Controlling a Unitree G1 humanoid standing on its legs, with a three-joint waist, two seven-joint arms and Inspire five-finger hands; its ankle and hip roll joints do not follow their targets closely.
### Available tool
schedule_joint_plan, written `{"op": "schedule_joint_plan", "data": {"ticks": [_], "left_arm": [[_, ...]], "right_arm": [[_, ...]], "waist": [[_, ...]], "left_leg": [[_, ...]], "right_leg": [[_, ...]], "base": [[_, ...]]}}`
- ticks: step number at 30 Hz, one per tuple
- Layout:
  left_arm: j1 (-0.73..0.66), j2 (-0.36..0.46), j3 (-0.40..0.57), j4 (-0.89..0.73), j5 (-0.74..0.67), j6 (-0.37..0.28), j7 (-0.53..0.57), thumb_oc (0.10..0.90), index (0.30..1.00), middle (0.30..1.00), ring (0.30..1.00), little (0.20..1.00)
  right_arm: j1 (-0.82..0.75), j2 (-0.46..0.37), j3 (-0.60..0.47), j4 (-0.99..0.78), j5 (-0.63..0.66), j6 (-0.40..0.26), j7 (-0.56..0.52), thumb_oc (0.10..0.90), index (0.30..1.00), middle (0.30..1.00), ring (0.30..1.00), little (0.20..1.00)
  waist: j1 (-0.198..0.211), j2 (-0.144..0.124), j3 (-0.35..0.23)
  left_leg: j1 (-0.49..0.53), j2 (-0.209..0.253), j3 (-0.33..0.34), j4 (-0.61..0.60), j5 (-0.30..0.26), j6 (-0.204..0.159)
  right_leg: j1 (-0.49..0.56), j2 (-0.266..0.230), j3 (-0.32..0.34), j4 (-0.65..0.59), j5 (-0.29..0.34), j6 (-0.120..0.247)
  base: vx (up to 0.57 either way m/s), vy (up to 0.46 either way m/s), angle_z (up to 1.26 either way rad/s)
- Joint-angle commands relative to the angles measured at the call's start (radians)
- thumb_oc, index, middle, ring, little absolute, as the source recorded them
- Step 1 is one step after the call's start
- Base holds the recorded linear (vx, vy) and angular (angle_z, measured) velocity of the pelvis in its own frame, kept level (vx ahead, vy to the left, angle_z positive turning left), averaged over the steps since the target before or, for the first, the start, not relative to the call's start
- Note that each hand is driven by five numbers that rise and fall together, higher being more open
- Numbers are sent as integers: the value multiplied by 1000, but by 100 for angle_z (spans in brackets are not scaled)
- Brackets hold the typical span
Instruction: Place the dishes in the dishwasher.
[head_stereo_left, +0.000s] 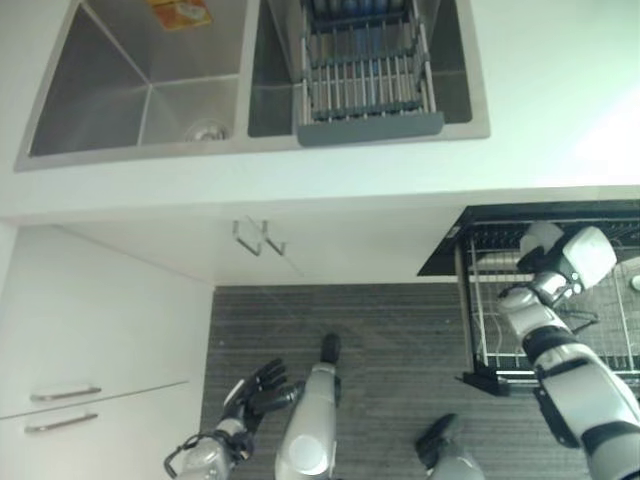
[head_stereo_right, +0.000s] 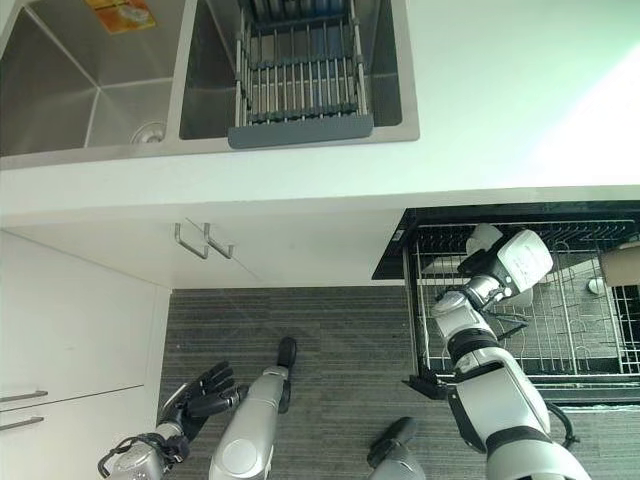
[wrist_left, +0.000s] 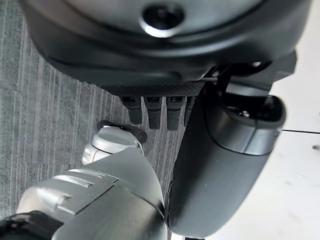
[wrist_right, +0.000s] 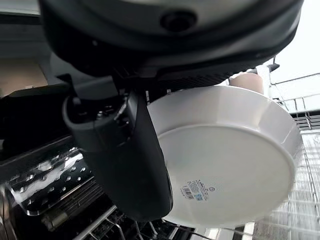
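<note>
My right hand (head_stereo_right: 480, 266) reaches over the pulled-out dishwasher rack (head_stereo_right: 560, 345) at the lower right. It is shut on a white dish (wrist_right: 230, 170), with the thumb (wrist_right: 130, 160) lying across the dish's underside. From the head the dish (head_stereo_left: 541, 238) shows as a white patch just beyond the hand, above the rack's left rear part. My left hand (head_stereo_left: 256, 390) hangs low over the floor at the bottom left with its fingers (wrist_left: 154, 114) relaxed and nothing in them.
A double sink (head_stereo_left: 140, 95) sits in the white counter, with a wire drainer rack (head_stereo_left: 365, 75) in its right basin. A beige cup (head_stereo_right: 620, 266) stands at the dishwasher rack's right. Cabinet doors with handles (head_stereo_left: 258, 238) and drawers (head_stereo_left: 65, 395) lie to the left.
</note>
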Motion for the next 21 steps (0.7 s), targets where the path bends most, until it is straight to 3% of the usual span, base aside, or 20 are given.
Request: {"op": "schedule_joint_plan", "data": {"ticks": [1, 4, 6, 7, 8, 9, 10, 18, 21], "left_arm": [[35, 54, -31, -50, -61, -44, 19, 800, 900, 900, 900, 900], [28, 60, -30, -67, -68, -40, 16, 800, 900, 900, 900, 900], [27, 65, -29, -86, -67, -34, 19, 800, 900, 900, 900, 900], [26, 69, -28, -97, -69, -27, 23, 800, 900, 900, 900, 900], [26, 72, -25, -105, -69, -21, 25, 800, 900, 900, 900, 900], [26, 76, -20, -111, -70, -15, 26, 800, 900, 900, 900, 900], [26, 79, -14, -117, -72, -10, 30, 800, 900, 900, 900, 900], [10, 84, 16, -115, -49, 23, 27, 800, 900, 900, 900, 900], [7, 89, 23, -119, -38, 35, 25, 800, 900, 900, 900, 900]], "right_arm": [[-45, -103, 18, 0, -36, 23, 58, 400, 300, 300, 300, 300], [-50, -92, 36, 15, -18, 32, 150, 400, 300, 300, 300, 300], [-47, -86, 44, 30, 2, 4, 260, 400, 300, 300, 300, 300], [-49, -82, 55, 33, 20, 3, 339, 566, 549, 549, 549, 549], [-47, -80, 62, 33, 41, -3, 373, 593, 589, 589, 589, 589], [-44, -78, 66, 32, 68, -1, 396, 588, 582, 582, 582, 582], [-40, -74, 65, 33, 94, 12, 440, 800, 900, 900, 900, 900], [-40, -68, 57, 43, 149, 40, 622, 800, 900, 900, 900, 900], [-33, -74, 54, 33, 181, 36, 631, 800, 900, 900, 900, 900]], "waist": [[7, 2, -33], [8, 3, -27], [9, 2, -24], [9, 1, -22], [8, 0, -20], [8, -2, -18], [4, -7, -14], [2, -30, -5], [-2, -39, -4]], "left_leg": [[52, 31, 32, 41, -150, -27], [47, 32, 35, 41, -149, -27], [44, 33, 34, 41, -149, -27], [44, 34, 35, 41, -148, -28], [43, 35, 36, 41, -147, -28], [43, 37, 37, 41, -147, -29], [45, 40, 40, 41, -147, -30], [51, 55, 45, 41, -145, -37], [56, 59, 46, 41, -144, -38]], "right_leg": [[-26, -10, 47, 45, -30, 32], [-31, -13, 49, 45, -28, 32], [-35, -15, 49, 45, -25, 32], [-36, -16, 49, 45, -24, 33], [-37, -17, 49, 45, -24, 34], [-37, -17, 48, 45, -23, 34], [-40, -16, 51, 45, -21, 33], [-37, -11, 52, 45, -19, 35], [-35, -7, 53, 45, -17, 36]], "base": [[-33, -1, -2], [-48, -2, -3], [-40, -15, -3], [0, 0, 0], [0, 0, 0], [-32, -23, -3], [-29, -23, -3], [-14, -32, -2], [0, -36, -1]]}}
